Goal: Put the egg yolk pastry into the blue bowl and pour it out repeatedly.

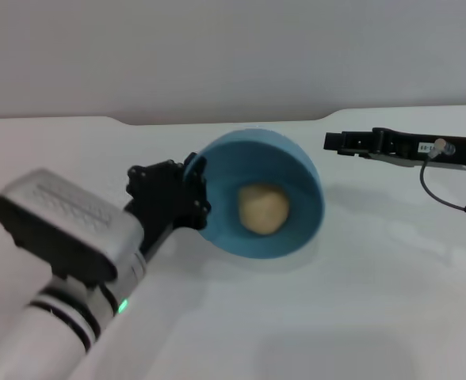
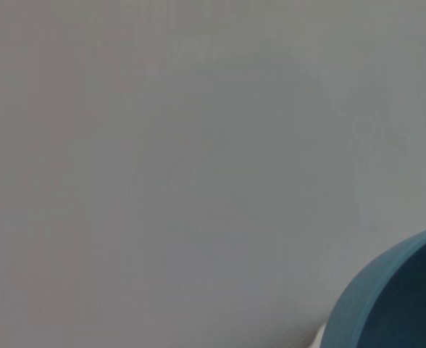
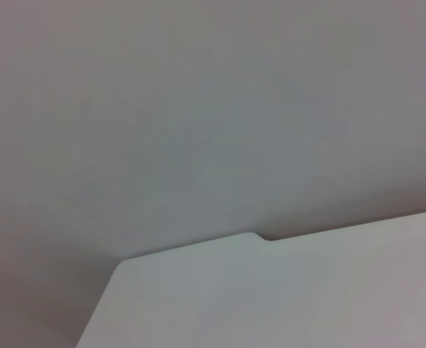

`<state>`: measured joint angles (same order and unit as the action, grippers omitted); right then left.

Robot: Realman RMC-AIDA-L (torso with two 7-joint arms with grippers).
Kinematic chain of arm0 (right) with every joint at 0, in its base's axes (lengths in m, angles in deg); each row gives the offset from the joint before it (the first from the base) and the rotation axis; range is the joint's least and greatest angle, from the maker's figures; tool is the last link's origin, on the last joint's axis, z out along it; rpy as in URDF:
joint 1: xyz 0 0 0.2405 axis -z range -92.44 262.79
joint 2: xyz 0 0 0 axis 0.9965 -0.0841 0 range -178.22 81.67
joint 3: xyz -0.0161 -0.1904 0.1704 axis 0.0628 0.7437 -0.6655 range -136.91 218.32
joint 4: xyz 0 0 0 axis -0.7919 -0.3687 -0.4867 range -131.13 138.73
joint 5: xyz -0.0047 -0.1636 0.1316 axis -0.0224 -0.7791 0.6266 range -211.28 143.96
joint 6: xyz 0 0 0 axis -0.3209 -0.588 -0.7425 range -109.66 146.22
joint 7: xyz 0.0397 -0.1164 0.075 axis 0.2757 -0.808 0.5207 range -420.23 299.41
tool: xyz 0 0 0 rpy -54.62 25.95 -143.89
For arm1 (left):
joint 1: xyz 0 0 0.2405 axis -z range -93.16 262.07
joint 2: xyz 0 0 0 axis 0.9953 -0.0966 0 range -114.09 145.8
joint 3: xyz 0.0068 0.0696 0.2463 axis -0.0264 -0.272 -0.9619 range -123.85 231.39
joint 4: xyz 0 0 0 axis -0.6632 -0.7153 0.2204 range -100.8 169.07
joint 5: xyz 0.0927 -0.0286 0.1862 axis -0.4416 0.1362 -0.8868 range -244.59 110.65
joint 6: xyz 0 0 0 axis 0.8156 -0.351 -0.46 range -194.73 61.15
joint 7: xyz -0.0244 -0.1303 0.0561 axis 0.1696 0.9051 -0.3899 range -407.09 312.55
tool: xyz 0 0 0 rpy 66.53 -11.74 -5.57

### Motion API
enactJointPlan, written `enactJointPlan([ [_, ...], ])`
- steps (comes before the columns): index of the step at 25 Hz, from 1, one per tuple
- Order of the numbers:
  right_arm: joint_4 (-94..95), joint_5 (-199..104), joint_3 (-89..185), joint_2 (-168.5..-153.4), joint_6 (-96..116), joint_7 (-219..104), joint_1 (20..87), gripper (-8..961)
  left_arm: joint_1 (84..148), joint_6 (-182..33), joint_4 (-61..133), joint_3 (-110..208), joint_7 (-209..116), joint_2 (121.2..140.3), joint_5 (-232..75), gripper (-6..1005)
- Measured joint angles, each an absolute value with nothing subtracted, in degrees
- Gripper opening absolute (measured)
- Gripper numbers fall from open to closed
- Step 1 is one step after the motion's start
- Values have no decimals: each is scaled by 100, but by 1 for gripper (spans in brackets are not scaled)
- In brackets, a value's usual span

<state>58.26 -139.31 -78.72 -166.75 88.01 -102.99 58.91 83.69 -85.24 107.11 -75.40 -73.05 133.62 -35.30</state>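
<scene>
In the head view the blue bowl is tipped on its side, its mouth facing me and slightly right, above the white table. The pale tan egg yolk pastry rests on the bowl's lower inner wall. My left gripper is shut on the bowl's left rim and holds it tilted. A slice of the bowl also shows in the left wrist view. My right gripper hovers at the right, beyond the bowl and apart from it, holding nothing.
The table's far edge has a notch against the grey wall. A thin cable hangs from the right arm.
</scene>
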Motion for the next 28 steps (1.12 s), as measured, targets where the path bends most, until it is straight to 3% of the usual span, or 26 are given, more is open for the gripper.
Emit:
enactJointPlan([
  [11,5819,-13957,-8153,-16676,8751,-10244,5949,326,9026,-11881,8653,-8670,-7298,13437,-3486,-3],
  [28,5747,-13939,-8193,-16684,8799,-10236,6014,327,9611,-12479,8186,-9110,-7275,13488,-3011,-3],
])
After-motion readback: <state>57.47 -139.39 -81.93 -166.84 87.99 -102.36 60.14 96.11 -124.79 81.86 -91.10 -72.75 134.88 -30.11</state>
